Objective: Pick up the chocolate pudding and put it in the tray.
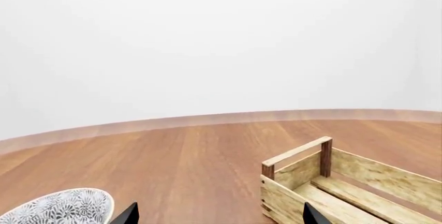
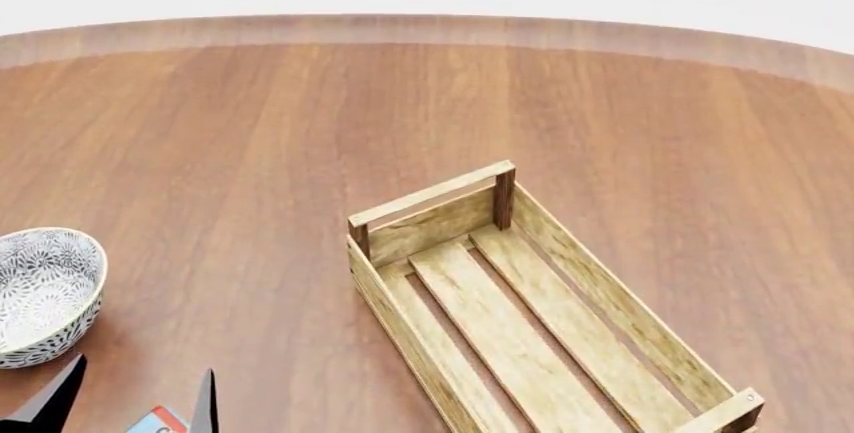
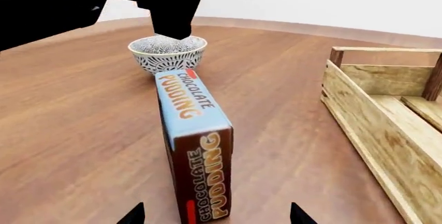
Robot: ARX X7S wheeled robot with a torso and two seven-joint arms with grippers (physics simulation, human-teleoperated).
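Lying on the wooden table [image 2: 267,133], the chocolate pudding [image 3: 193,131] points its long axis at the patterned bowl [image 3: 167,52], beside the tray [image 3: 386,125]. Right gripper [image 3: 214,214] fingertips spread wide around its near end; left gripper [image 2: 134,403] likewise wide.

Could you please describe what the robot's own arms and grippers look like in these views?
Little shows. The left gripper appears only as two plain black, wedge-shaped fingertips; the right gripper has the same pointed black tips. A large featureless black shape, probably arm hardware, crosses the right wrist view. No cables, markings or other colours are visible.
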